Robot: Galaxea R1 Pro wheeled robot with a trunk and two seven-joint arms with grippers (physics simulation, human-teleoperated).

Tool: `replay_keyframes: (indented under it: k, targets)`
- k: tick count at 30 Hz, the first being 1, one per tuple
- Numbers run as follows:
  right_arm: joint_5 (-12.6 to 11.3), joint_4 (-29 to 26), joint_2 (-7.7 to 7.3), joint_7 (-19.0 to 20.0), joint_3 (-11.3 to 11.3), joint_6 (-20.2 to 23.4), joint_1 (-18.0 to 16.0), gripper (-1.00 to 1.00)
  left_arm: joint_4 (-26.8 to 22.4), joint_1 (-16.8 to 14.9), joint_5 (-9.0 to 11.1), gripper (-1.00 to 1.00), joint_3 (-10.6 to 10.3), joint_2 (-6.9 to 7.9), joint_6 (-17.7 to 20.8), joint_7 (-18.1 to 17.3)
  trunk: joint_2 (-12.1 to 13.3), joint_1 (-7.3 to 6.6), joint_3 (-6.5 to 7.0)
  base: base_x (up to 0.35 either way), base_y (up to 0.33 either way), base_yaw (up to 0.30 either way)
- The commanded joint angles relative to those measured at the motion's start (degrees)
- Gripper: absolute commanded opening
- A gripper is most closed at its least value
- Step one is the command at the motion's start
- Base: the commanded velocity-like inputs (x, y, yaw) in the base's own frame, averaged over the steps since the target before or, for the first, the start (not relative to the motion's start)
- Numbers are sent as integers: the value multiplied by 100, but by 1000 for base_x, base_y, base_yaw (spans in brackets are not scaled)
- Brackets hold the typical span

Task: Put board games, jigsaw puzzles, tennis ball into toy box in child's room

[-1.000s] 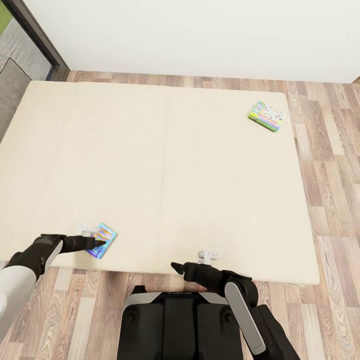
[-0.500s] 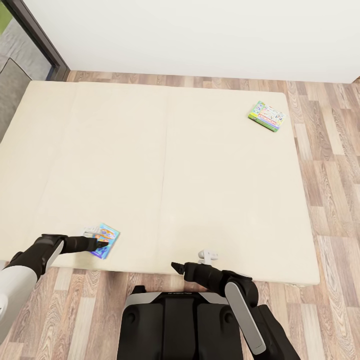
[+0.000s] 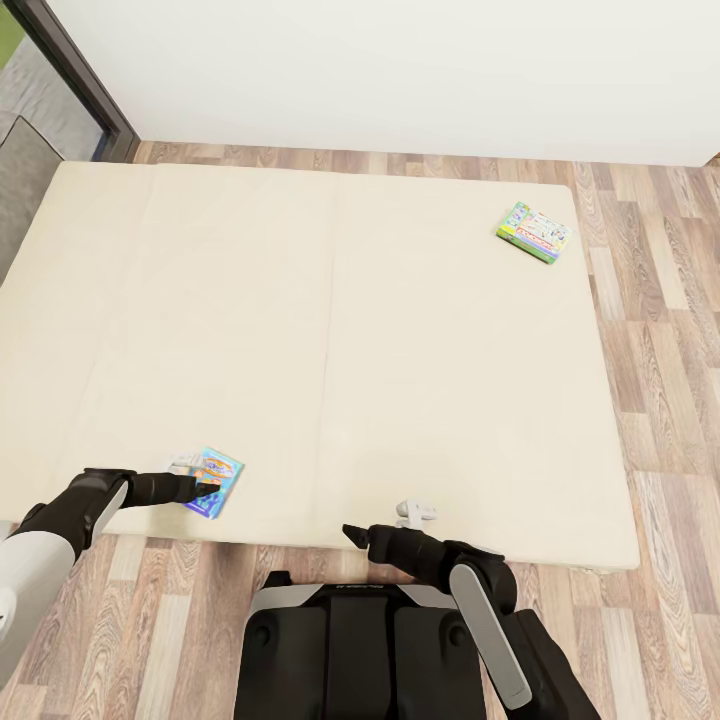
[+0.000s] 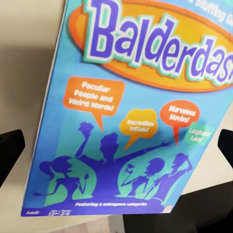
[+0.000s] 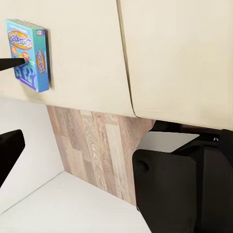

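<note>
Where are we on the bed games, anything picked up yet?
Nothing looks delivered. The left claw is at the blue board game near the bed's front edge, fingers straddling it in the left wrist view, grip unconfirmed. The pastel green-edged game lies untouched at the far right corner. The right claw hangs idle.

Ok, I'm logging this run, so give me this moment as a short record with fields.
place: bed, beige mattress, wood floor around it
blue board game: near the bed's front edge, lid reads Balderdash
pastel board game: far right corner of the bed
left gripper: at the blue game, fingers either side, open
right gripper: by the bed's front edge, open, holding nothing
</note>
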Motion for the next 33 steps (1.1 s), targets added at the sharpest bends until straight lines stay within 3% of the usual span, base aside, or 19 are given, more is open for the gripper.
replay_keyframes:
  k: [1,15,33]
  targets:
    - [12,-5,5,11,-4,27,-2,100,-9,-1,-19,100,-15,4,21,-23,-9,3,-6,0,0,0]
    - [17,-12,0,15,-1,27,-2,100,-9,-2,19,100,-5,2,27,-339,-9,3,-6,0,0,0]
    - [17,-14,-8,16,-4,27,-2,100,-9,-1,39,100,31,3,27,-412,-9,3,-6,0,0,0]
